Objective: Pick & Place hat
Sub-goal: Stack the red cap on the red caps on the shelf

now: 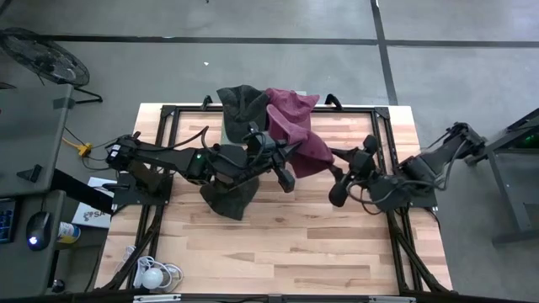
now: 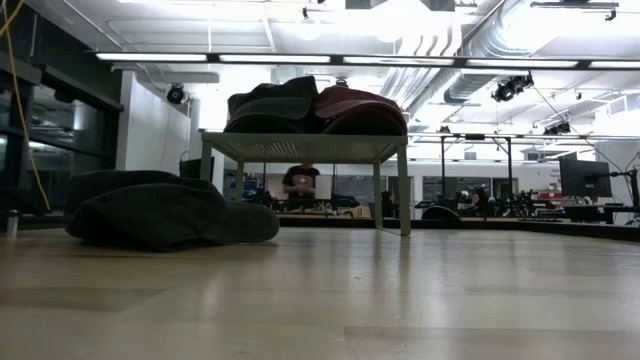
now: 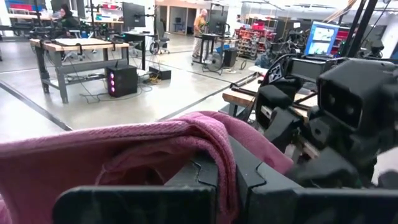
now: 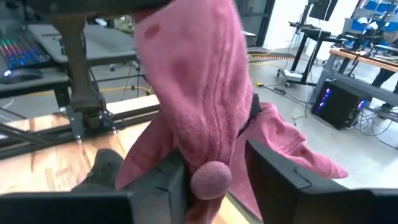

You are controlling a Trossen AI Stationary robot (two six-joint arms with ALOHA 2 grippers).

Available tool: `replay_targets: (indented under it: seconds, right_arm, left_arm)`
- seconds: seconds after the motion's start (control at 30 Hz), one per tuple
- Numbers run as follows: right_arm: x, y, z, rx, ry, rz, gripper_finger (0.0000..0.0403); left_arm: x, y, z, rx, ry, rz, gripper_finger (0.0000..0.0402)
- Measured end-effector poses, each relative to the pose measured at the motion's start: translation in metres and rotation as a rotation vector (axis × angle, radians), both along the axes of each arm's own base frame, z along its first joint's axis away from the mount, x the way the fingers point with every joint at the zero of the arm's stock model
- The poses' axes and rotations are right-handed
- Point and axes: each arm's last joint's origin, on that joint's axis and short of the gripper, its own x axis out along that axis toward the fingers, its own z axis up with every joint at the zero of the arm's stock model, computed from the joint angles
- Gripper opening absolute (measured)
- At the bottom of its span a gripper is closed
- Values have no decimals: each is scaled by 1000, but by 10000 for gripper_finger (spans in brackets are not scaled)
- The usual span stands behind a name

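Maroon hat [image 1: 296, 135]: a soft pink-maroon knit hat, lifted off the table, its cloth draped between my two pincers near the far middle of the table top; in the right wrist view it hangs down in folds [image 4: 205, 106].
Left pincer [image 1: 285, 172]: my left fingers are closed on a fold of the maroon hat; in the left wrist view the cloth [image 3: 155, 152] lies pinched over the dark finger blocks.
Right pincer [image 1: 335, 187]: it sits just beside the hat's right edge; in the right wrist view my two dark fingers [image 4: 280, 174] stand apart with a rolled end of the maroon cloth between them. I cannot tell whether they press on it.
Dark hat on rack [image 1: 242, 109]: a dark green-grey hat resting at the far edge, touching the maroon hat's left side; in the low view it lies on top of a raised mesh shelf [image 2: 305, 146].
Dark hat on table [image 1: 228, 195]: a second dark hat lying flat on the wood below my left arm, seen in the low view as a low mound [image 2: 160, 208].
Table [image 1: 278, 252]: light wooden planks, framed by black bars.
Room beyond: a person [image 2: 299, 180] is visible far behind the shelf in the low view.
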Motion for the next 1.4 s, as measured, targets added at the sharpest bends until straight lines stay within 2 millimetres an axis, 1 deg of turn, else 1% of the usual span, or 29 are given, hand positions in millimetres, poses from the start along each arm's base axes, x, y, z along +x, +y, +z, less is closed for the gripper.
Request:
replay_targets:
  seconds: [0.13,0.3,0.33,0.53,0.63,0.73,0.83,1.0,1.1,1.2,1.3,1.4]
  right_arm:
    - [-9,-4,7,14,-27,4,104]
    - [-17,-9,11,22,-26,17,41]
    - [-18,-10,11,24,-27,19,36]
    - [-21,-11,13,25,-27,28,36]
    - [-21,-11,13,22,-23,31,36]
    - [-21,-11,12,18,-13,34,36]
    - [-22,-12,11,13,-1,33,36]
    - [-23,-15,11,16,4,34,36]
    - [-26,-18,12,16,5,29,36]
    - [-31,-21,13,21,7,26,36]
    - [-37,-24,14,22,22,41,36]
    - [-41,-26,13,32,53,80,36]
  left_arm:
    - [0,0,0,0,-1,0,0]
    - [0,0,0,-6,-4,-3,0]
    - [0,0,0,-6,-4,-3,0]
    - [0,0,0,-7,-4,-5,4]
    - [0,0,0,-6,-4,-6,21]
    - [0,0,0,9,5,-15,56]
    - [1,-2,1,41,16,-66,100]
    - [0,-6,5,66,4,-237,168]
    - [0,-8,6,66,-12,-337,193]
    - [-2,-16,8,68,-32,-447,202]
    - [-5,-20,12,70,-50,-517,204]
    - [-9,-21,15,77,-56,-531,204]
